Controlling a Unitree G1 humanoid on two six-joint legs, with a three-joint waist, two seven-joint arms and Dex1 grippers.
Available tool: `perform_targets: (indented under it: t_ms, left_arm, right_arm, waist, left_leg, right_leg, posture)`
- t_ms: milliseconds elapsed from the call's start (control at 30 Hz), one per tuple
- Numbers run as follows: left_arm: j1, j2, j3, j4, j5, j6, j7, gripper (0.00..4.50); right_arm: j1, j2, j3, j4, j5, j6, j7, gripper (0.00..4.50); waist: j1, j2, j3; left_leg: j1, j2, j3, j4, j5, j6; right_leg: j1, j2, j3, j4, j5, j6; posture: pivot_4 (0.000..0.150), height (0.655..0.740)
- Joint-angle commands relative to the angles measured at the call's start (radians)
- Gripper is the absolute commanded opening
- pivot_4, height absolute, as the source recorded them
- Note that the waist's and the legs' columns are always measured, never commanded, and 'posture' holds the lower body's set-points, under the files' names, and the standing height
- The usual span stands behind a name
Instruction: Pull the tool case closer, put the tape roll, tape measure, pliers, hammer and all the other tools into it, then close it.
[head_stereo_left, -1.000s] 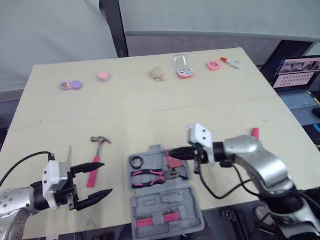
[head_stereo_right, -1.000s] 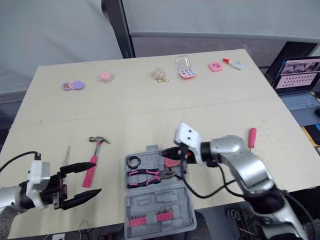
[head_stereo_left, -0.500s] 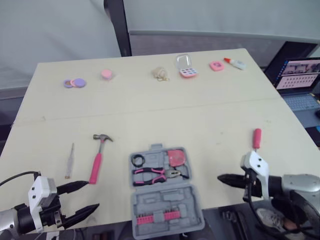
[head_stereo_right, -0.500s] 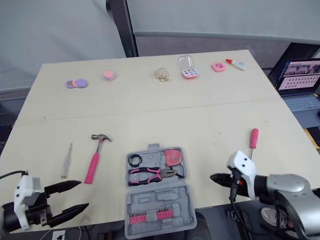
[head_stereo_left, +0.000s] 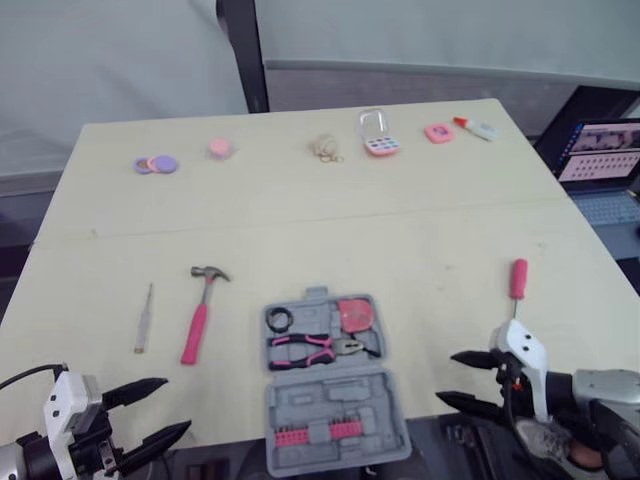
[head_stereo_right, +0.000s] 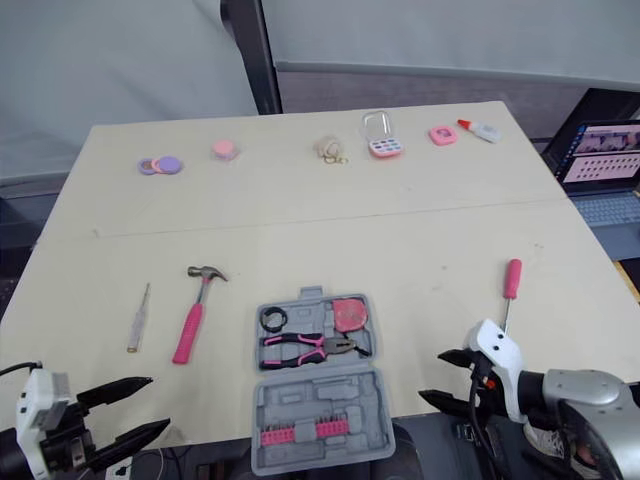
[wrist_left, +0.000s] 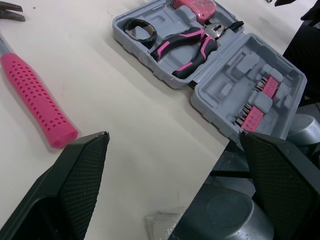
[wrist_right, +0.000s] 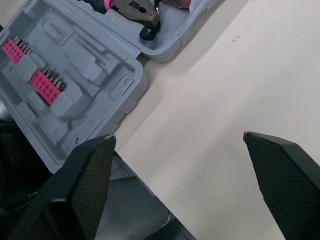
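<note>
The grey tool case (head_stereo_left: 340, 405) lies open at the table's front middle, its lid half over the edge. In its tray sit a black tape roll (head_stereo_left: 279, 320), pink-handled pliers (head_stereo_left: 305, 347) and a pink tape measure (head_stereo_left: 352, 312). Left of the case a pink-handled hammer (head_stereo_left: 198, 325) lies flat, with a thin screwdriver (head_stereo_left: 143, 320) further left. A pink-handled screwdriver (head_stereo_left: 518, 280) lies to the case's right. My left gripper (head_stereo_left: 176, 405) hangs open and empty at the front left edge. At the front right edge, my right gripper (head_stereo_left: 448, 378) is open and empty, apart from the case.
Along the table's back edge lie purple and pink discs (head_stereo_left: 155, 164), a pink disc (head_stereo_left: 219, 148), a beige bundle (head_stereo_left: 323, 149), a pink keypad case (head_stereo_left: 377, 143), a small pink item (head_stereo_left: 438, 132) and a glue bottle (head_stereo_left: 474, 127). An open laptop (head_stereo_left: 600, 160) stands off the table at the right.
My right gripper drew back from the case to the front right edge and opened, leaving the tape measure in the tray. My left gripper pulled back toward the front edge.
</note>
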Motion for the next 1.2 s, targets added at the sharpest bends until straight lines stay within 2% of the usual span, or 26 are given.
perform_targets:
  t_ms: [33,200,233,300,367,533,567,600,900,1200]
  left_arm:
    - [0.034,-0.002,0.012,-0.001,0.037,-0.044,-0.012,4.50]
    - [-0.002,0.036,-0.043,-0.012,0.116,0.012,0.064,4.50]
    - [-0.030,0.041,-0.056,-0.012,0.104,0.030,0.072,4.50]
    - [-0.081,0.058,-0.084,-0.007,0.089,0.058,0.071,3.94]
    - [-0.140,0.078,-0.127,0.003,0.107,0.077,0.076,3.20]
    - [-0.255,0.103,-0.257,0.046,0.174,0.092,0.098,0.70]
    - [-0.273,0.102,-0.283,0.051,0.188,0.091,0.105,0.21]
    - [-0.288,0.100,-0.304,0.053,0.198,0.092,0.113,0.04]
    - [-0.389,0.113,-0.482,0.035,0.285,0.158,0.174,0.04]
    - [-0.476,0.069,-0.592,0.064,0.305,0.164,0.202,0.04]
  right_arm:
    - [0.024,0.001,-0.041,-0.026,0.022,-0.013,-0.007,4.44]
    - [0.004,-0.008,-0.011,-0.022,0.010,0.018,-0.042,4.44]
    - [-0.007,-0.012,-0.002,-0.018,0.008,0.023,-0.046,4.20]
    - [-0.028,-0.018,0.015,-0.016,0.006,0.030,-0.049,3.57]
    - [-0.062,-0.018,0.041,-0.011,0.000,0.039,-0.060,2.63]
    - [-0.119,-0.001,0.113,0.015,-0.031,0.039,-0.101,0.04]
    - [-0.127,0.005,0.132,0.021,-0.041,0.034,-0.110,0.00]
    - [-0.137,0.009,0.148,0.025,-0.049,0.031,-0.117,0.00]
    - [-0.252,0.015,0.289,0.084,-0.116,0.043,-0.149,0.00]
    - [-0.338,0.054,0.383,0.107,-0.129,0.056,-0.155,0.00]
  waist:
    - [0.000,0.000,0.000]
    - [-0.001,0.000,0.000]
    - [-0.001,0.000,0.000]
    - [-0.001,0.000,0.000]
    - [-0.001,0.001,0.001]
    - [-0.002,0.002,0.001]
    - [-0.002,0.002,0.001]
    - [-0.003,0.002,0.001]
    - [-0.002,0.002,0.002]
    - [-0.003,0.003,0.002]
  left_leg:
    - [0.000,0.000,0.000,0.000,0.000,0.000]
    - [0.000,-0.002,0.001,0.000,-0.001,0.001]
    - [0.000,-0.002,0.001,0.000,-0.001,0.001]
    - [0.000,-0.001,0.001,0.001,0.000,0.001]
    - [0.000,-0.001,0.000,0.004,0.000,0.001]
    - [0.000,0.000,0.000,0.007,0.000,0.001]
    - [0.000,-0.001,0.000,0.007,0.000,0.001]
    - [0.000,-0.001,0.000,0.007,-0.001,0.001]
    - [-0.001,-0.001,0.000,0.009,-0.001,0.000]
    - [-0.001,-0.001,0.000,0.010,-0.001,0.000]
  right_leg:
    - [0.000,0.000,0.000,0.000,0.000,0.000]
    - [0.000,0.000,0.000,-0.001,0.000,0.000]
    - [0.000,0.001,0.000,0.000,0.000,0.000]
    - [0.000,0.001,0.001,0.000,0.000,0.000]
    - [0.000,0.001,0.001,0.002,0.000,0.000]
    - [0.000,0.000,0.001,0.005,0.000,0.000]
    - [0.000,0.000,0.001,0.006,0.000,0.001]
    - [0.000,0.000,0.001,0.007,0.000,0.001]
    - [0.000,0.001,0.001,0.007,0.001,0.002]
    - [0.000,0.001,0.001,0.008,0.001,0.002]
  posture:
    - [0.150,0.7400]
    - [0.150,0.7400]
    - [0.150,0.7400]
    - [0.150,0.7400]
    - [0.150,0.7400]
    - [0.150,0.7400]
    - [0.150,0.7400]
    - [0.150,0.7400]
    - [0.150,0.7400]
    - [0.150,0.7400]
